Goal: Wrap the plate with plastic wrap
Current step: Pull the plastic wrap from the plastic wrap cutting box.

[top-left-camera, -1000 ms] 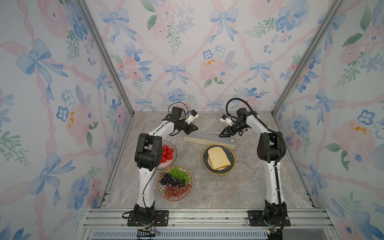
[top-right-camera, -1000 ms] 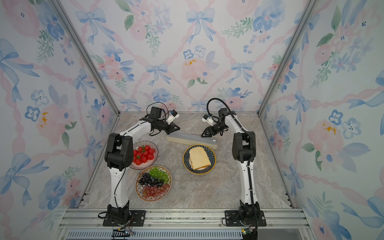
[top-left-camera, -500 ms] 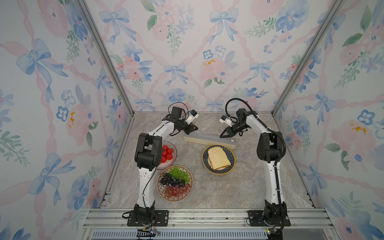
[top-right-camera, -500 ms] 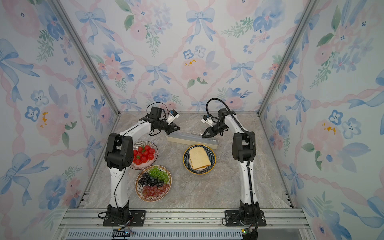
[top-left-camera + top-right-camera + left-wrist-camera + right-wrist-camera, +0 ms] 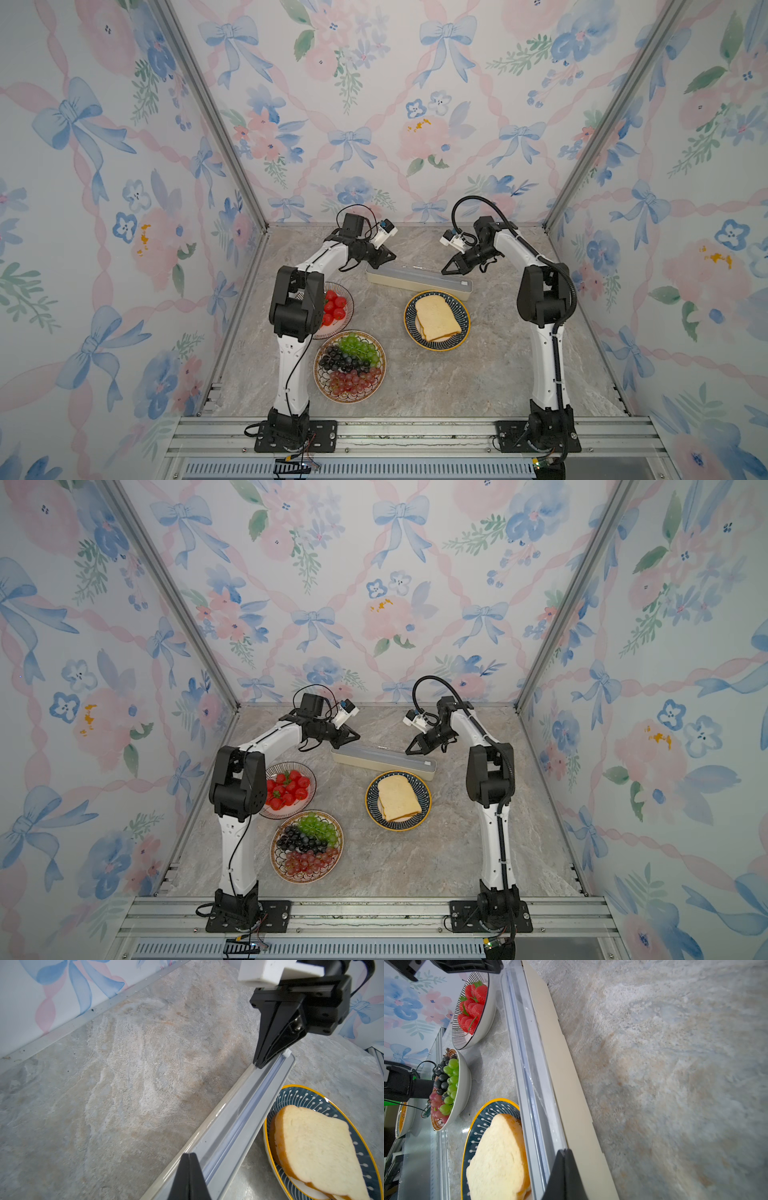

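The plate [image 5: 460, 309] [image 5: 422, 789] is dark blue with a yellow rim and holds slices of bread. It sits mid-table, just in front of the plastic wrap box [image 5: 419, 282] [image 5: 383, 762]. This long cream box with a grey lid lies across the back. Clear film shows only faintly under the lid [image 5: 529, 1053]. My left gripper [image 5: 390, 257] [image 5: 189, 1154] is shut, its tips over the box's left end. My right gripper [image 5: 445, 271] [image 5: 565, 1150] is shut at the box's right end, near its rear edge. I see no film between either pair of fingers.
A striped bowl of strawberries [image 5: 338, 305] and a plate of grapes [image 5: 350, 365] stand at the front left, beside the left arm. Floral walls close in the marble table on three sides. A metal rail runs along the front.
My right gripper has gone from open to shut at the box's right end. The left gripper, the box and the plate have not moved.
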